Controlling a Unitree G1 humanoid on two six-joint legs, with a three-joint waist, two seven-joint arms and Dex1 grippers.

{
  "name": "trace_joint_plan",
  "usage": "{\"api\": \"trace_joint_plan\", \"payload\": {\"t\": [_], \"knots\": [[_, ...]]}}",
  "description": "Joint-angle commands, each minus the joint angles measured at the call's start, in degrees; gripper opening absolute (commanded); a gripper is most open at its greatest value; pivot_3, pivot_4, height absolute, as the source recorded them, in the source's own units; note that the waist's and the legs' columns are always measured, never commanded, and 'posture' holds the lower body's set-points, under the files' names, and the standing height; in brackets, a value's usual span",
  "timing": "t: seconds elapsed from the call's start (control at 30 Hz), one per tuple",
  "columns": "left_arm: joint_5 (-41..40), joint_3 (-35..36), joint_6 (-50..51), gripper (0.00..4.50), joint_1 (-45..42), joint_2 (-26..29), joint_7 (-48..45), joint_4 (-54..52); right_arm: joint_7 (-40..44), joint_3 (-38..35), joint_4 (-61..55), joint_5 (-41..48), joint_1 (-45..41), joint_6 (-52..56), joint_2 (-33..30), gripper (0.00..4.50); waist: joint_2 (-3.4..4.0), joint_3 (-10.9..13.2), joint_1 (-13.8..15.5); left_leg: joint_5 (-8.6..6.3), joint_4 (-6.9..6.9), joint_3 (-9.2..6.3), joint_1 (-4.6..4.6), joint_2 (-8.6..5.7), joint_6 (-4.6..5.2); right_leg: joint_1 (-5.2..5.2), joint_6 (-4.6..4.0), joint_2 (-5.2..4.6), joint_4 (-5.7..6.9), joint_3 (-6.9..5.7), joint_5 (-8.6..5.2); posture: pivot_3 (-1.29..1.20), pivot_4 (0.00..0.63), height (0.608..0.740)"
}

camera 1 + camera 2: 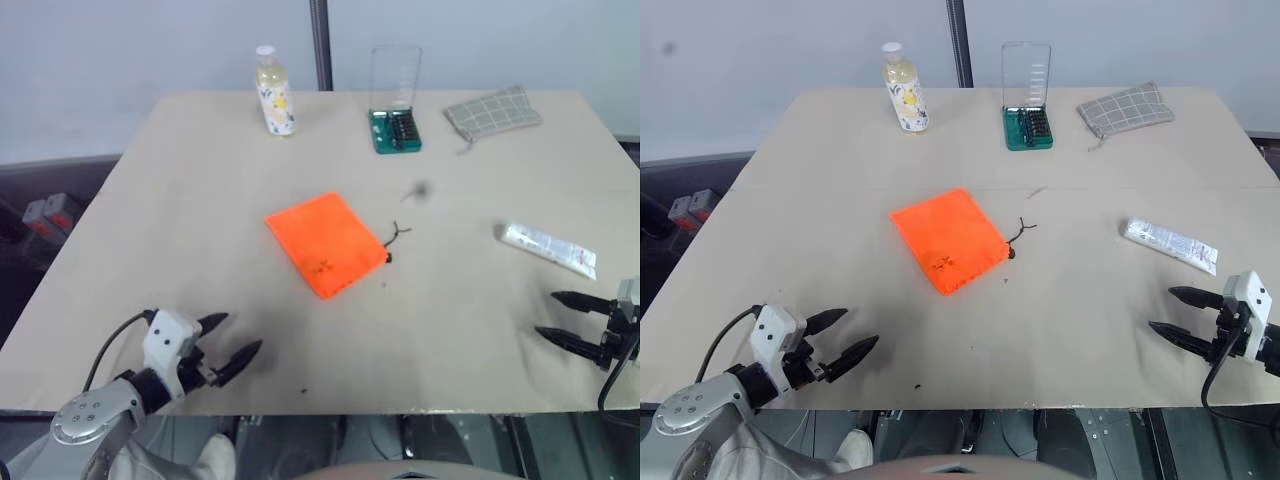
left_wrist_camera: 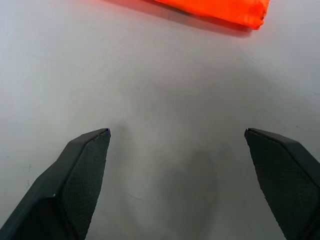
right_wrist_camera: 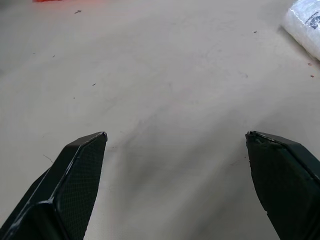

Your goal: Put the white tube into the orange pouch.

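We judged the task not yet begun, since nothing was held and the tube lay outside the pouch. On our left, the left gripper point(image 1: 230, 337) hovered over the near edge of the table point(image 1: 180, 200), its two black fingers point(image 2: 82, 170) spread wide and empty, their inner pads finely cross-hatched. Further back on that side stood a small bottle point(image 1: 273, 92) of yellowish liquid with a white cap, smooth and rounded.

At the middle of the pale, matt tabletop lay the orange pouch point(image 1: 326, 243), flat, soft and roughly square, turned corner-on, with a thin dark drawstring point(image 1: 396, 236) curling from its right corner (we could not tell from here which edge opens). Behind it sat a green tool case point(image 1: 396, 130) with its clear lid standing up, and to the right of that a grey checked cloth pouch point(image 1: 492, 110), limp and creased.

The white tube point(image 1: 548, 249) lay well to the right of the orange pouch, slim, flat and silvery, with faint grey print, slanted across the table. Near it, towards the front edge, the right gripper point(image 1: 561, 319) hung with its fingers parted and holding nothing.

In our judgement the next move called for the right gripper to reach the tube and pinch it across its flat body, while the left went to the pouch to hold its mouth open; soft fabric would likely sag shut otherwise
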Motion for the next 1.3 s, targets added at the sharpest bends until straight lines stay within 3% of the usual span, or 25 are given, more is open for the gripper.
{"api": "trace_joint_plan", "payload": {"t": [0.03, 0.87, 1.07, 1.2, 1.3], "knots": [[1.1, 1.0, -0.8, 4.45, -0.8, 0.4, -0.7, -0.6, 0.6, -2.1, -0.7, 0.5, 0.8, -1.0, -0.9, 4.50, 0.00, 0.0, 0.0, 0.00, 0.00, 0.00, 0.00, 0.00, 0.00, 0.00, 0.01, 0.00, 0.00, 0.00, 0.00, 0.00, 0.150, 0.740], [2.9, -1.0, -0.2, 4.45, -4.9, -0.6, -3.5, -0.6, 0.7, -1.1, -0.7, 0.1, 1.0, -2.3, -0.6, 4.50, 0.02, 0.0, 0.0, 0.00, 0.01, -0.01, -0.01, 0.00, 0.00, 0.00, 0.04, 0.00, -0.01, -0.02, 0.02, 0.00, 0.150, 0.740], [4.4, -7.0, 5.7, 4.45, -10.0, -2.0, 2.2, -9.1, 0.3, -1.0, -4.6, 3.2, 0.5, 1.0, 0.9, 4.50, 0.01, 0.0, 0.1, 0.00, 0.05, -0.03, -0.03, -0.01, 0.00, 0.01, 0.05, 0.00, 0.00, -0.03, 0.03, 0.00, 0.150, 0.740], [12.8, -15.5, 8.9, 4.45, -15.3, -2.7, 8.1, -13.7, -1.1, -0.6, -8.7, 4.1, 0.9, 3.1, 1.9, 4.50, 0.01, 0.0, 0.1, 0.00, 0.06, -0.04, -0.04, -0.02, 0.00, 0.00, 0.06, 0.02, 0.01, -0.03, 0.04, 0.00, 0.150, 0.740], [24.0, -23.8, 7.1, 4.45, -20.3, -2.2, 11.6, -13.9, -1.9, -0.7, -11.0, 4.4, 1.9, 3.8, 2.5, 4.50, 0.00, 0.0, 0.1, 0.00, 0.06, -0.04, -0.03, -0.04, 0.00, 0.01, 0.06, 0.04, 0.01, -0.03, 0.05, 0.00, 0.150, 0.740]]}}
